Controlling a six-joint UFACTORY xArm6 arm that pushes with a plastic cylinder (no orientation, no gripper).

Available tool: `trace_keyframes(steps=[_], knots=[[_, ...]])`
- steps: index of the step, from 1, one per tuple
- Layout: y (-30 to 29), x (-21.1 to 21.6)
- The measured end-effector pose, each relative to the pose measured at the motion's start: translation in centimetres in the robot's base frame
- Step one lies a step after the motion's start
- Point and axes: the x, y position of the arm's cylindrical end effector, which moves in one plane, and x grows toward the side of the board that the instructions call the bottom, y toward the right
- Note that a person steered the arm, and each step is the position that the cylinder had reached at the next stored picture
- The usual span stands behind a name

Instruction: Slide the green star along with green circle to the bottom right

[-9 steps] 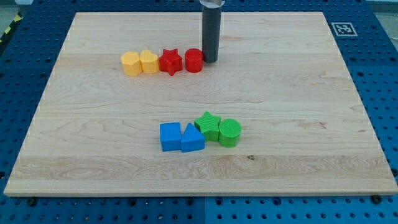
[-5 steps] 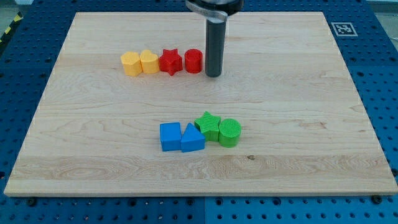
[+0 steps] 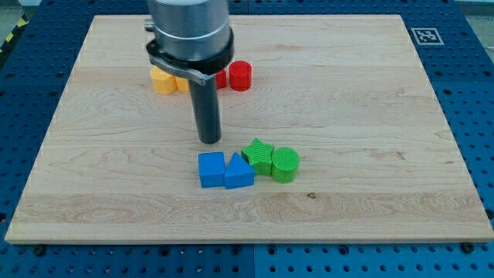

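We carry no claw to open or close: our arm ends in a straight dark rod, and it holds nothing. Our tip [image 3: 209,141] rests on the desk [image 3: 370,116] just at 12 o'clock of the blue square block [image 3: 211,170], close to it but with a sliver of wood between, touching no block. The green star [image 3: 258,156] lies at about 4 o'clock from our tip, near the desk's middle, with the green circle [image 3: 285,164] touching it at its 3 o'clock side. A blue triangle [image 3: 238,172] sits between the blue square and the star, against both. Toward 12 o'clock, the red cylinder [image 3: 241,76] shows clearly; an orange block [image 3: 160,80] peeks out beside our arm, which hides the rest of that row.
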Motion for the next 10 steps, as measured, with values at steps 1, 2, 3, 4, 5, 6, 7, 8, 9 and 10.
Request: trace_keyframes(steps=[1,2,3,4,5,6,7,8,9,10], knots=[[0.8,1.1],[1.8,2.8],[4.4,3.7],[5.7,3.8],[8.4,4.1],[9.4,4.2],[10.8,6.0],[11.0,6.0],[11.9,6.0],[11.9,7.6]])
